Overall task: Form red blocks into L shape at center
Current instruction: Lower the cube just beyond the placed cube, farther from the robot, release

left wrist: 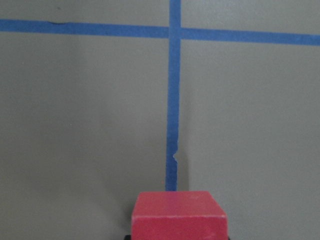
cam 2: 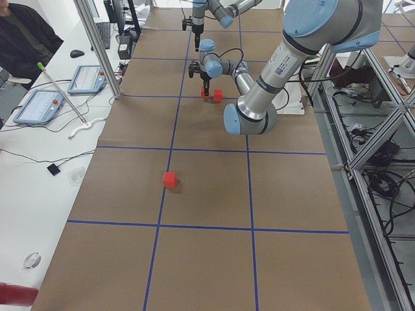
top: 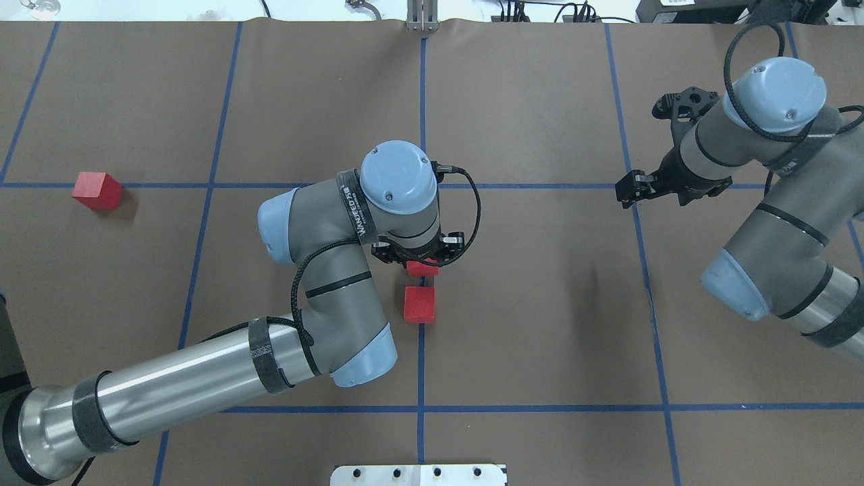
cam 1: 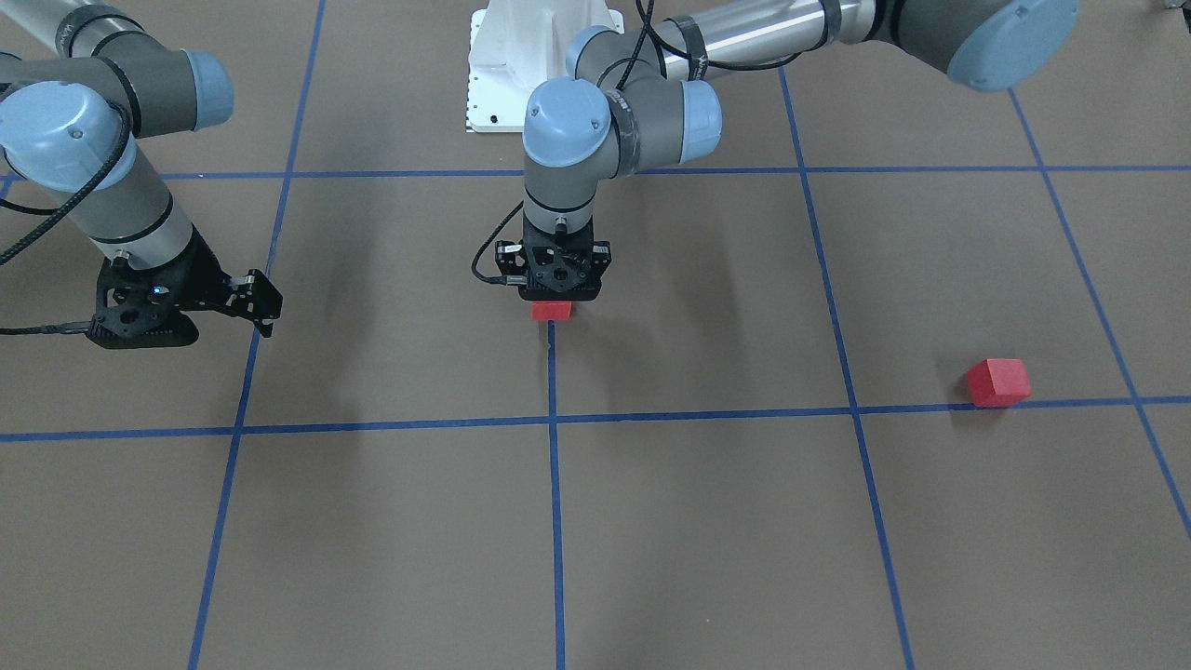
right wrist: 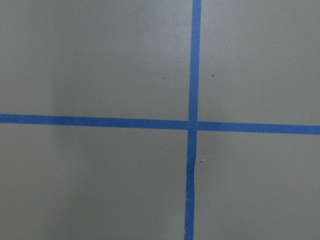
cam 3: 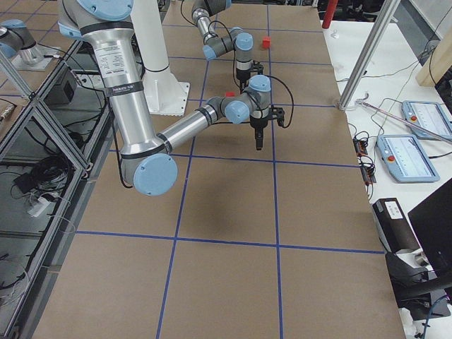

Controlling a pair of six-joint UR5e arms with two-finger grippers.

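Note:
My left gripper (cam 1: 555,296) is shut on a red block (cam 1: 551,311) and holds it low over the central blue tape line (cam 1: 553,372); whether it touches the surface I cannot tell. The left wrist view shows this block (left wrist: 178,215) at the bottom edge. From overhead, the held block (top: 423,268) sits just beyond a second red block (top: 419,304) lying on the centre line, with a small gap between them. A third red block (top: 98,190) lies far to my left on a tape line. My right gripper (top: 626,190) hangs empty over the right grid line and is open.
The white metal base (top: 418,475) is at the near table edge. Blue tape lines divide the brown surface (top: 540,304) into squares. The right wrist view shows only a tape crossing (right wrist: 192,124). Operator desks with tablets (cam 2: 39,107) run along the far side.

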